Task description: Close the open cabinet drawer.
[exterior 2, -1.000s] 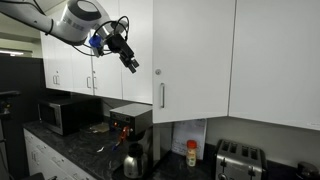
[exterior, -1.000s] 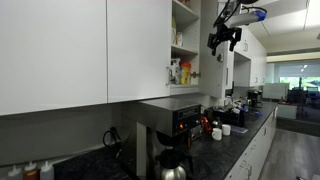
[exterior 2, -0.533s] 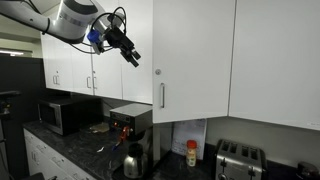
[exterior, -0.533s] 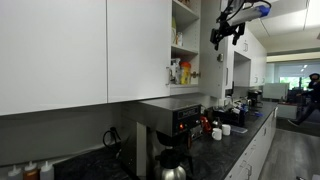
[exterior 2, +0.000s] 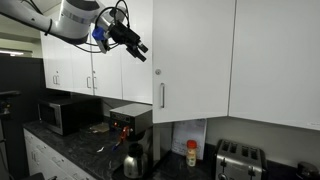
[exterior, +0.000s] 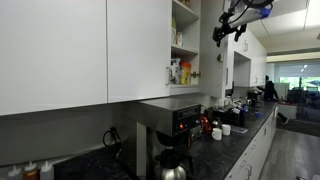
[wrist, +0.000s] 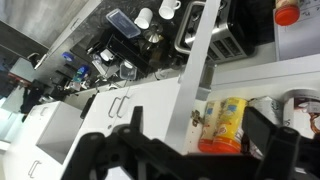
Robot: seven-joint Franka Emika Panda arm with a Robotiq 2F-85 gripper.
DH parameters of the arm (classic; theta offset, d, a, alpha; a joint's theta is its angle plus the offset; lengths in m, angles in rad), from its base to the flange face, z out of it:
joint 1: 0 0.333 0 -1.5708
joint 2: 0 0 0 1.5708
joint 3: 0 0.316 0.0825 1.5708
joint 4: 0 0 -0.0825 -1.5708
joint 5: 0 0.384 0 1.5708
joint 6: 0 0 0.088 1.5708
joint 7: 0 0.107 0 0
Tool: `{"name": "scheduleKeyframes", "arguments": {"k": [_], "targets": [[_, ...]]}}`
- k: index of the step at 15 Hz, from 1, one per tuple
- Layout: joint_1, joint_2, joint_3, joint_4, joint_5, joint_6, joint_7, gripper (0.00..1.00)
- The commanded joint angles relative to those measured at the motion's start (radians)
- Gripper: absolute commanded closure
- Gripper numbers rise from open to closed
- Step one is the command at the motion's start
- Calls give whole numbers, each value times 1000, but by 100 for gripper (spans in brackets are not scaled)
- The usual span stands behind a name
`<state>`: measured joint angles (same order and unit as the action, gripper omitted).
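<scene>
The cabinet door is a tall white door with a slim silver bar handle [exterior 2: 163, 95]. It stands swung open; an exterior view shows its outer face [exterior 2: 195, 55], another its inner side [exterior: 212, 60]. Behind it are pale shelves with small yellow and orange bottles [exterior: 180, 72]. My gripper [exterior: 229, 27] hangs high in front of the shelves, next to the door's free edge [exterior 2: 137, 46]. It is open and empty and touches nothing. In the wrist view its dark fingers [wrist: 195, 150] frame the bottles [wrist: 225, 122] and the door's edge [wrist: 200, 60].
Shut white cabinets run on both sides [exterior: 60, 50]. Below are a dark counter [exterior: 235, 145], a coffee machine [exterior: 175, 120] [exterior 2: 130, 125], a steel pot [exterior: 172, 165], a microwave [exterior 2: 62, 115] and a toaster [exterior 2: 235, 158]. A person stands far down the room [exterior: 268, 88].
My gripper has risen a little and moved closer to the door's free edge. The door has not moved. A person has appeared in the background.
</scene>
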<state>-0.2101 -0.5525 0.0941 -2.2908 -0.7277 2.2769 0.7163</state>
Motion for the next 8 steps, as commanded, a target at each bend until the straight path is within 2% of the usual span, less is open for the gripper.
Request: {"name": "scheduleKeyframes", "arguments": {"k": [1,8], "targets": [[-24,25,-9,6,-61,63,40,0],[-16,45,-35,-5,-120,183,87,0]]}}
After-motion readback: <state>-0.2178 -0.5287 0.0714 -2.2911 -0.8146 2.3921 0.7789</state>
